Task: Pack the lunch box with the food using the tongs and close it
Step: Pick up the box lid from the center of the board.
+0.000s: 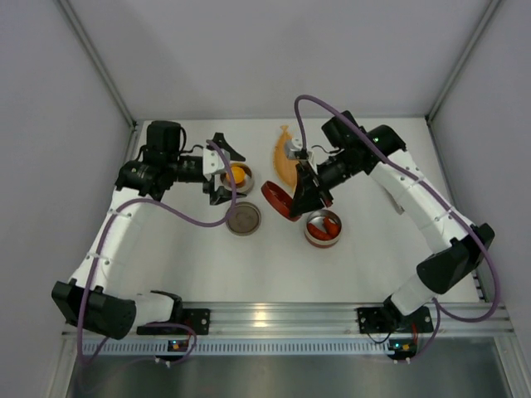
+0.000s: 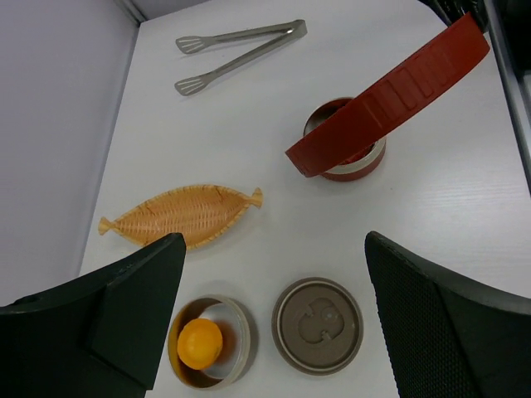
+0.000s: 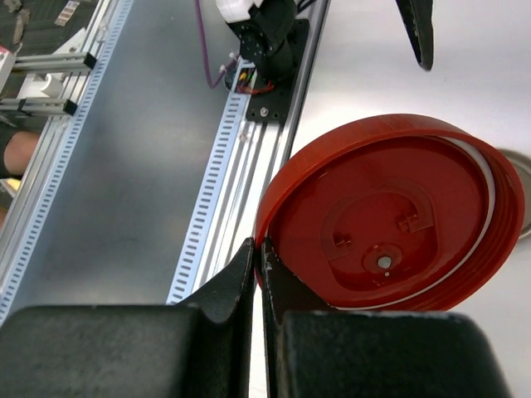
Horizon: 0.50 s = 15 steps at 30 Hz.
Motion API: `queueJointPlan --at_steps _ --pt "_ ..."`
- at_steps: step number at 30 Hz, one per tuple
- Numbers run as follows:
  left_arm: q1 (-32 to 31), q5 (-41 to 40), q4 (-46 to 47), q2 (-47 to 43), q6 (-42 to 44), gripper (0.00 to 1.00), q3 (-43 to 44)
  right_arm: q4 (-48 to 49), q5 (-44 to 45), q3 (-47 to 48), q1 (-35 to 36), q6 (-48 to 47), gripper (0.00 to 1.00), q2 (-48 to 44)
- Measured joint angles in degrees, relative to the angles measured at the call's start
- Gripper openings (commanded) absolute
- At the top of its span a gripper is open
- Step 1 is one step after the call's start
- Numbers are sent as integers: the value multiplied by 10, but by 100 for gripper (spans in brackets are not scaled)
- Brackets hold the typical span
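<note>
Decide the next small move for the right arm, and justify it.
Probably bring the round red plastic lid, pinched by its rim in the shut right gripper, to the open left gripper and hand it over. It hangs tilted near the open red-banded steel tin, and the slim silver tongs lie untouched.

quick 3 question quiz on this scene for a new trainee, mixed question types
1. True or false: the jaws of the left gripper hold the tongs.
2. What do the jaws of the right gripper clamp? A) red lid B) tongs C) nothing
3. Fill in: the orange-yellow food piece sits in a round ____.
Key: 1 false, the tongs lie on the table; 2 A; 3 tin.
</note>
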Motion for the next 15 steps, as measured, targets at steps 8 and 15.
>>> queueJointPlan --at_steps 8,15 --pt "10 44 2 -5 -25 94 1 0 -14 26 2 0 0 -28" --pt "-21 38 -64 5 58 89 66 0 -14 26 30 0 0 -29"
